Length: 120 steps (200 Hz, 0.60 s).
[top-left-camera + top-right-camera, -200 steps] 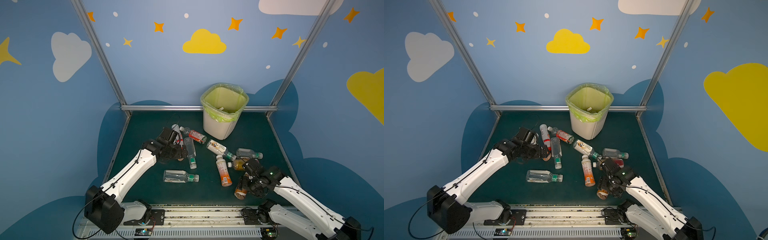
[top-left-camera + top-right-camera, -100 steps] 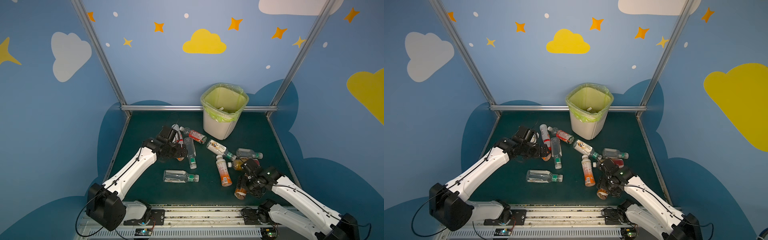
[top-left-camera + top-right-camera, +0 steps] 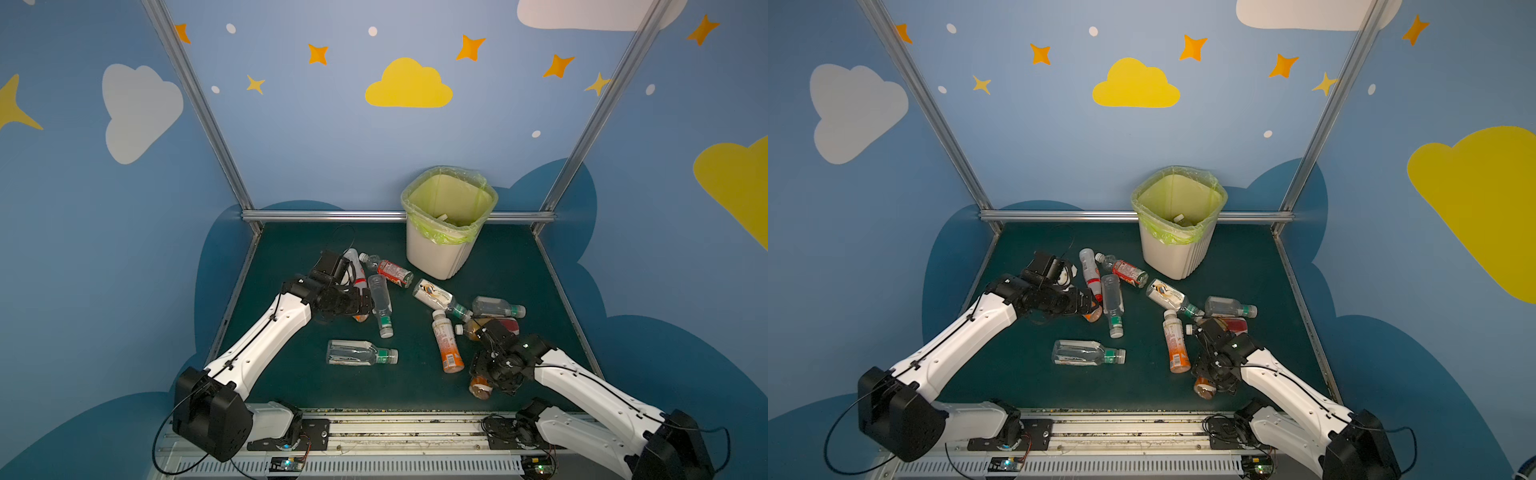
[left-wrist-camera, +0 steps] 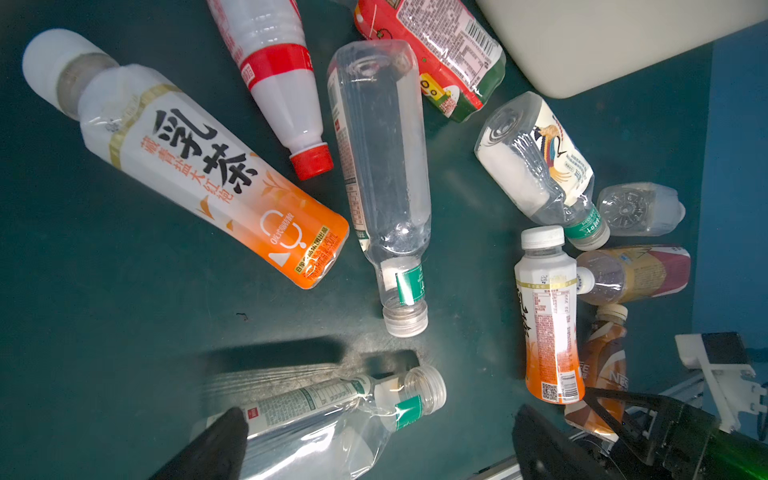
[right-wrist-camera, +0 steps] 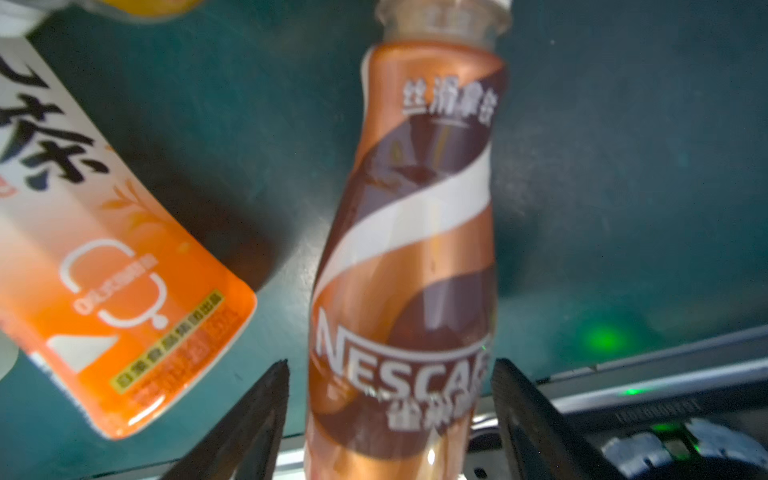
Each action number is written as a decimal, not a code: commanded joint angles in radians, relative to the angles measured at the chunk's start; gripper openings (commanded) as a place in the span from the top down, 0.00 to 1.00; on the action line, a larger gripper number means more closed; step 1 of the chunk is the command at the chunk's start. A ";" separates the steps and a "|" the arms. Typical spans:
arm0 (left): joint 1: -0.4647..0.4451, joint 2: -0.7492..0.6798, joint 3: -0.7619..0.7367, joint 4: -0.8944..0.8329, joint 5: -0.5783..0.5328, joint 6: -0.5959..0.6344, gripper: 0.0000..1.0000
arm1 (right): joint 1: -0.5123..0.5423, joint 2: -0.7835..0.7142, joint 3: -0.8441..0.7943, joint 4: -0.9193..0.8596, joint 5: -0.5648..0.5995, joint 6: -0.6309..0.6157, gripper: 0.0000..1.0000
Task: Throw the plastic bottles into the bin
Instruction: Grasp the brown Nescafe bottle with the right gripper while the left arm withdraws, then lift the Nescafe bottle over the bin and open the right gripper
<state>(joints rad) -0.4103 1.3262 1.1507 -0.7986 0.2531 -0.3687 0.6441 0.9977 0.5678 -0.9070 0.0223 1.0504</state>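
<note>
**Brown coffee bottle straddled by right gripper; left gripper empty**

The dark green table mat (image 3: 299, 386) is seen in both top views. The bin (image 3: 436, 257) is stood upright at the back of it, right of centre, and is lined with a yellow-green bag. A white cap (image 3: 1178, 217) is visible inside. The plastic bottles (image 3: 381, 297) are scattered on their sides across the mat in front of the bin.

A brown coffee bottle (image 5: 415, 232) is laid near the front edge on the right, just beside an orange-labelled bottle (image 5: 104, 291). It is straddled by the right gripper (image 5: 390, 370). The fingers are parted on either side of it, and a sliver of mat is seen beside one finger. No firm grip is shown.

The left gripper (image 4: 380, 411) is spread wide over the left cluster, with nothing gripped. A crumpled clear bottle (image 4: 332, 415) is seen between its fingers in the wrist view.
</note>
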 commanded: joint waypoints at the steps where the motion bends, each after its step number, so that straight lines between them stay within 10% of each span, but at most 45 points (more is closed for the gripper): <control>1: 0.011 -0.001 0.007 -0.022 0.015 0.028 0.00 | -0.001 0.022 -0.016 0.044 0.034 0.027 0.29; 74: 0.033 0.012 0.018 -0.033 0.029 0.046 0.00 | 0.002 -0.115 0.100 -0.113 0.078 0.022 0.45; 120: 0.036 0.041 0.051 -0.041 0.044 0.049 0.00 | 0.000 -0.088 0.523 -0.152 0.180 -0.110 0.44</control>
<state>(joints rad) -0.3794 1.3518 1.1648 -0.8165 0.2806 -0.3359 0.6434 0.8581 0.8890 -1.0416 0.1181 1.0397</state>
